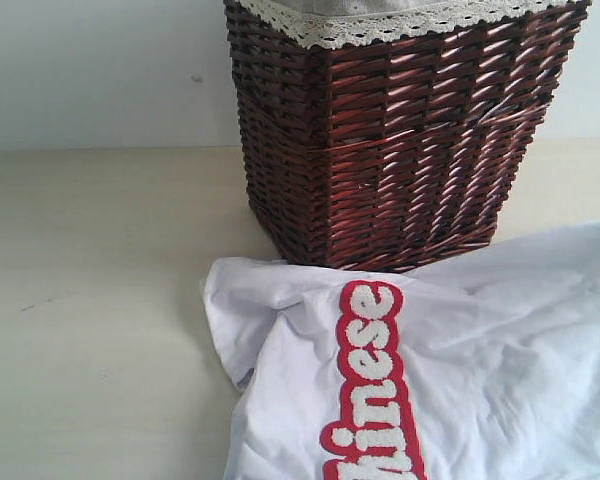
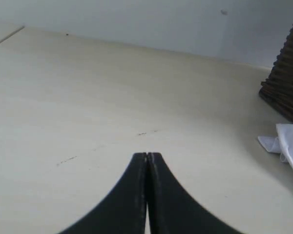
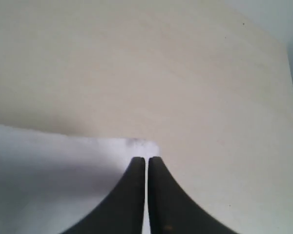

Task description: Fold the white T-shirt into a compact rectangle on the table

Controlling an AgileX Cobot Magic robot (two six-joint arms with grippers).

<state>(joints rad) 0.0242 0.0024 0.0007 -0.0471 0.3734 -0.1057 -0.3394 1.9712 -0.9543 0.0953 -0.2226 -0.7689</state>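
- Now the white T-shirt [image 1: 480, 340] lies crumpled on the table [image 1: 90, 300], just in front of the dark wicker basket [image 1: 400, 150]. It seems to lie against the basket's foot, and it runs out of the exterior view at the right and at the bottom.
- Its red band of lettering [image 1: 375, 400] faces up and bends over the wrinkles, so the cloth is not spread flat. At the left of the exterior view one edge is turned under.
- I judge the shirt light, soft and without any stiffness. When lifted it will hang and fold on itself, and on the smooth table it will drag and bunch rather than slide as one piece.
- It is not fragile. The risk is more to pinch two layers together, or to lose a thin hem.
- The left gripper [image 2: 147, 156] has its jaws pressed together with nothing between them. It is over bare table, well apart from the shirt's edge.
- The right gripper [image 3: 146, 160] also has its jaws together, with only a hairline between them, at a corner of the white cloth. Whether a bit of cloth is caught there I cannot tell.
- A good hold, in my judgement, is on a hem or seam near a corner, one gripper at each side, so the cloth can be pulled flat before folding.
- The collar and the sleeves I cannot make out, so the corners must first be found.
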